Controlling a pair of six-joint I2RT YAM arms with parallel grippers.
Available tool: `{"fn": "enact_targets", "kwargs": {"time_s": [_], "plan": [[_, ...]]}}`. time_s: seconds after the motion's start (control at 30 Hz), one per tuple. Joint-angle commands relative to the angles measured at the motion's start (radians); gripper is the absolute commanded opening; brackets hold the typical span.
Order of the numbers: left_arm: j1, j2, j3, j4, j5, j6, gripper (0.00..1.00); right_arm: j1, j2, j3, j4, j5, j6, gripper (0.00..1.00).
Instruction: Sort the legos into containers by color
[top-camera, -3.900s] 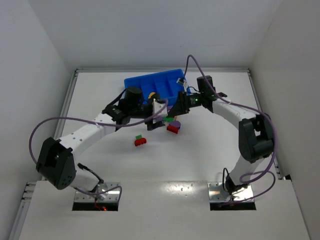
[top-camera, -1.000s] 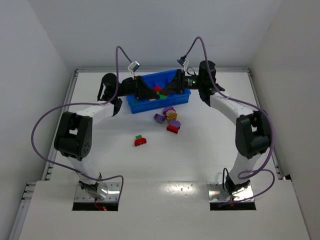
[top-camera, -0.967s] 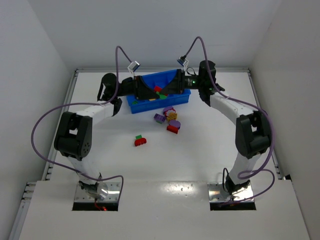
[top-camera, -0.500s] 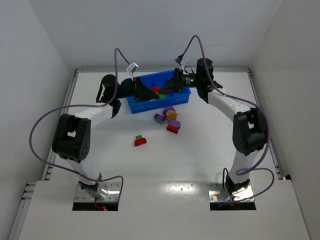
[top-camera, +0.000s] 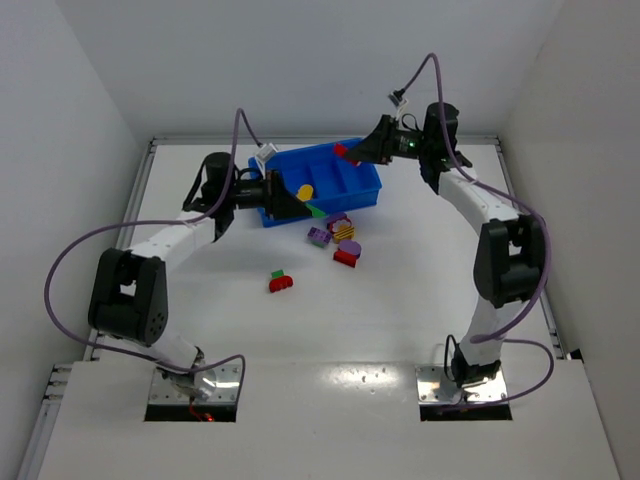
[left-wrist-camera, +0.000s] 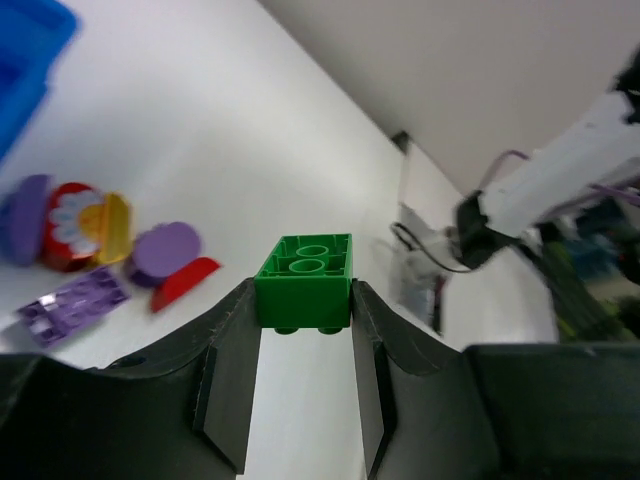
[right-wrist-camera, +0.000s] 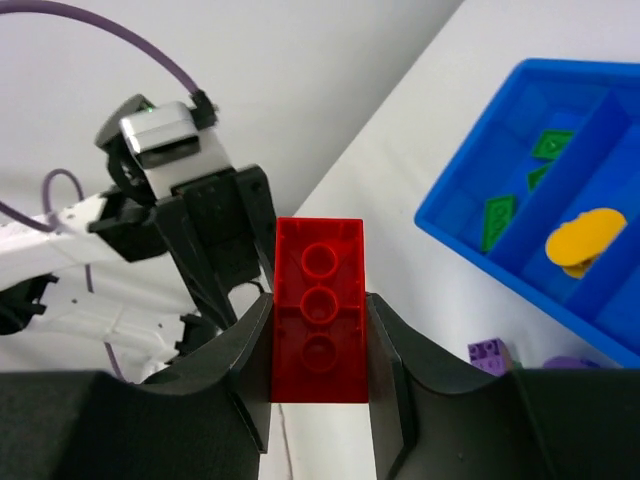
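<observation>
Right wrist: my right end effector (right-wrist-camera: 319, 305) clamps red lego (right-wrist-camera: 320, 290) by flat sides; left end effector (left-wrist-camera: 302, 300) pinches green lego (left-wrist-camera: 304, 280). Probably light, stiff, slick.

A robotics lab booth — white walls (top-camera: 70, 90) around a white table (top-camera: 400, 290), cabled robot arms (top-camera: 475, 203).

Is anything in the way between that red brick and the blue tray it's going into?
Nothing visible. The right pincer holds the red brick at the tray's far edge; the left pincer, gripping a green brick, is at the tray's near side, apart.
</observation>
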Motion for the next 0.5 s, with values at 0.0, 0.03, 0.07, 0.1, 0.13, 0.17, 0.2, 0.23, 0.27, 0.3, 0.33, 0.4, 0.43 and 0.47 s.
{"fn": "enact_targets", "kwargs": {"time_s": [0.0,0.03,0.07,0.1,0.13,0.17,0.2,0.23,0.27,0.3,0.33,0.4,0.43,0.47], "plan": [[0.044,-0.088,0.012,-0.120,-0.172,0.183,0.19,-0.009,-0.047,0.021,-0.073,0.016,-0.099,0.00],[0.055,-0.098,0.028,-0.211,-0.352,0.229,0.17,-0.009,-0.075,0.021,-0.112,0.039,-0.171,0.00],[0.055,-0.098,0.082,-0.265,-0.459,0.275,0.17,-0.009,-0.087,0.010,-0.195,0.057,-0.214,0.00],[0.043,-0.098,0.107,-0.301,-0.558,0.332,0.15,-0.009,-0.099,0.000,-0.238,0.075,-0.257,0.00],[0.043,-0.098,0.134,-0.365,-0.746,0.348,0.13,-0.009,-0.112,-0.001,-0.283,0.129,-0.343,0.00],[0.032,-0.044,0.201,-0.399,-0.821,0.362,0.13,-0.009,-0.123,-0.001,-0.318,0.157,-0.377,0.00],[0.032,-0.005,0.247,-0.443,-0.880,0.383,0.12,-0.009,-0.142,-0.013,-0.370,0.201,-0.406,0.00],[0.020,0.036,0.300,-0.492,-0.926,0.383,0.10,-0.009,-0.152,-0.023,-0.384,0.223,-0.446,0.00],[0.020,0.079,0.388,-0.573,-0.997,0.392,0.10,-0.009,-0.152,-0.024,-0.400,0.244,-0.458,0.00],[0.020,0.149,0.419,-0.600,-1.021,0.392,0.09,-0.009,-0.164,-0.033,-0.424,0.288,-0.469,0.00],[0.020,0.177,0.444,-0.614,-1.036,0.383,0.09,-0.009,-0.173,-0.033,-0.424,0.302,-0.478,0.00],[0.011,0.216,0.484,-0.614,-1.049,0.383,0.09,-0.009,-0.173,-0.033,-0.444,0.322,-0.492,0.00],[0.002,0.234,0.499,-0.614,-1.066,0.383,0.09,-0.009,-0.173,-0.033,-0.444,0.323,-0.492,0.00],[0.002,0.266,0.510,-0.623,-1.101,0.383,0.09,-0.009,-0.173,-0.033,-0.444,0.323,-0.503,0.00]]}}
